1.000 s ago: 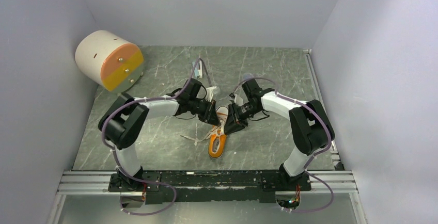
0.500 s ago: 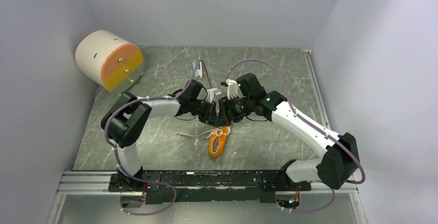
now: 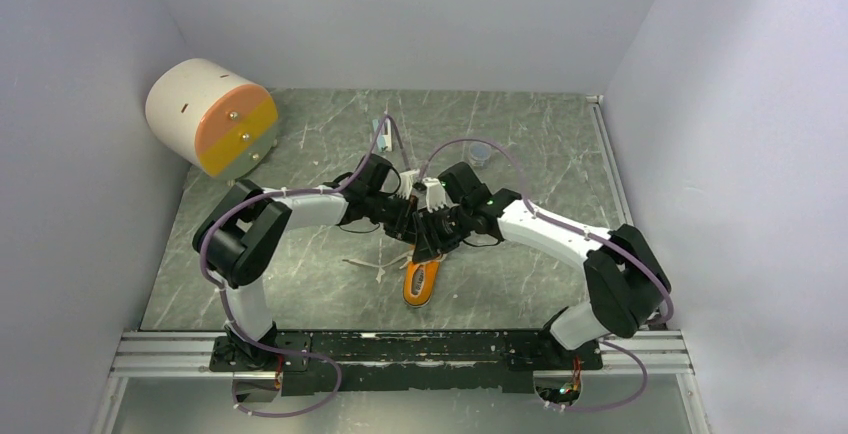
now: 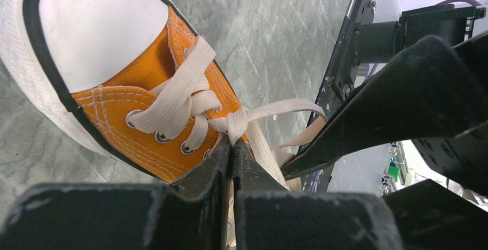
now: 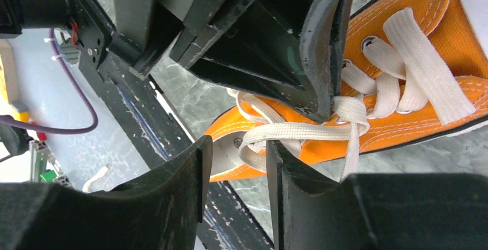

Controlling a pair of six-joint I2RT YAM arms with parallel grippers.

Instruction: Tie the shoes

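Your right gripper (image 5: 237,149) has edged closer, fingers spread at the sneaker (image 3: 420,282)'s laces (image 4: 190,94); the left gripper (image 4: 231,146), pinching the knot, crowds it. A drum (image 3: 205,114) sits well apart.

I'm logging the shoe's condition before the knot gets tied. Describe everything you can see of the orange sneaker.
The orange sneaker is a canvas low-top with white stitching, metal eyelets, a white toe cap edged in black and a white textured sole band. It rests sole-down on the marbled table. Its flat white laces are threaded crisscross and crossed once, with no bow visible. The left claw is shut on the laces at that crossing; the right claw is open around a loose strand.
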